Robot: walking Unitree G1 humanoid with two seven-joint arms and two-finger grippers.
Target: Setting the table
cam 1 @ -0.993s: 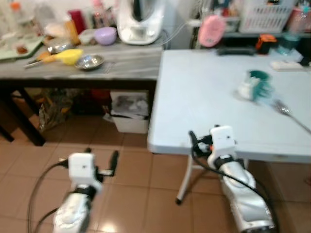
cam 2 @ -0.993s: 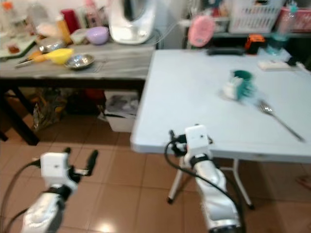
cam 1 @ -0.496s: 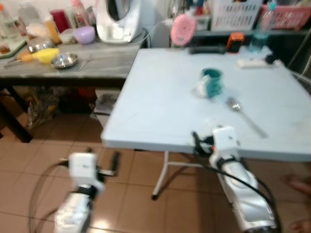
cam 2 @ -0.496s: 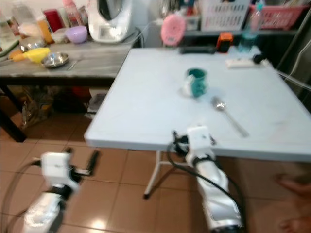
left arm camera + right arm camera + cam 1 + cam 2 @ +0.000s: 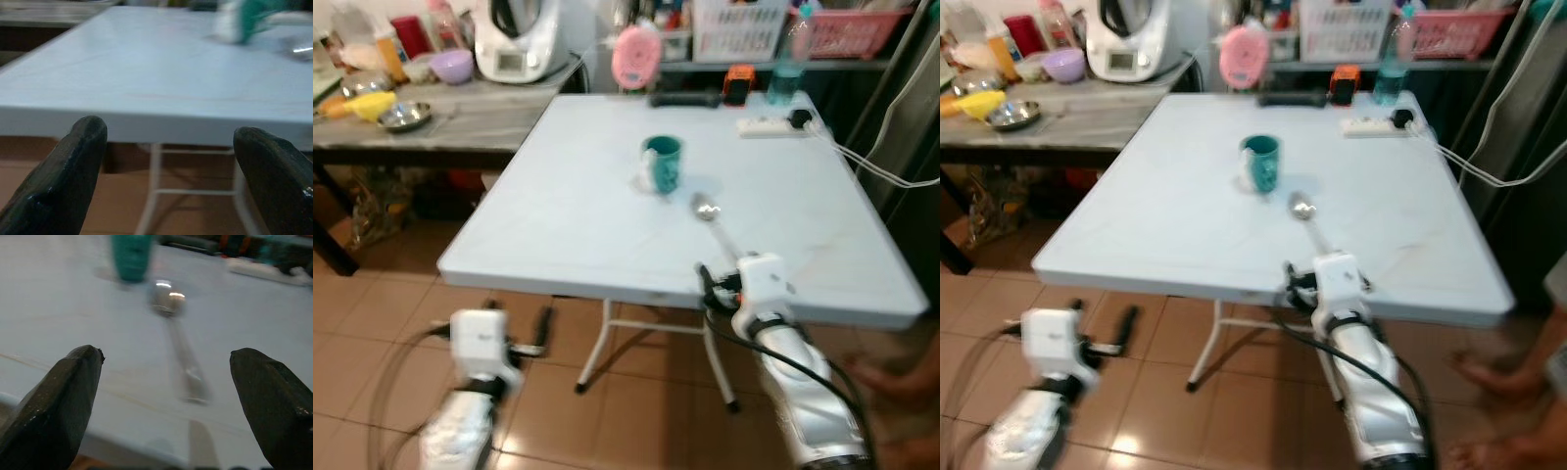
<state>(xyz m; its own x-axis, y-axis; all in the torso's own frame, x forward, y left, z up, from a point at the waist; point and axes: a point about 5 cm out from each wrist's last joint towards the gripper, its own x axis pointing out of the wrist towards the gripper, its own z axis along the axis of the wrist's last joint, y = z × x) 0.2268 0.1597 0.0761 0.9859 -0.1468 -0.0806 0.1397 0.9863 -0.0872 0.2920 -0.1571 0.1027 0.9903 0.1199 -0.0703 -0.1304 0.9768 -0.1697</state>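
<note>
A teal mug (image 5: 661,164) stands upright near the middle of the white folding table (image 5: 558,225). Just right of it a metal spoon (image 5: 714,220) lies flat, its handle pointing toward the front edge. My right gripper (image 5: 705,282) hovers at that front edge, open, with the spoon (image 5: 174,331) and the mug (image 5: 131,253) straight ahead of its fingers. My left gripper (image 5: 521,323) hovers just in front of the table's front edge, slightly above the height of the tabletop, open and holding nothing. It faces the table's edge (image 5: 146,122), with the mug (image 5: 244,19) blurred far beyond.
A grey side table (image 5: 460,122) at the left carries bowls, bottles and a white appliance (image 5: 514,39). A power strip (image 5: 769,125) with a trailing cable, a pink object (image 5: 636,57) and baskets sit along the table's far edge. A person's feet (image 5: 1489,377) are on the floor at right.
The whole view has swung to the right, so the white table, mug and spoon now sit centred before me. Both arms keep their places in the picture.
</note>
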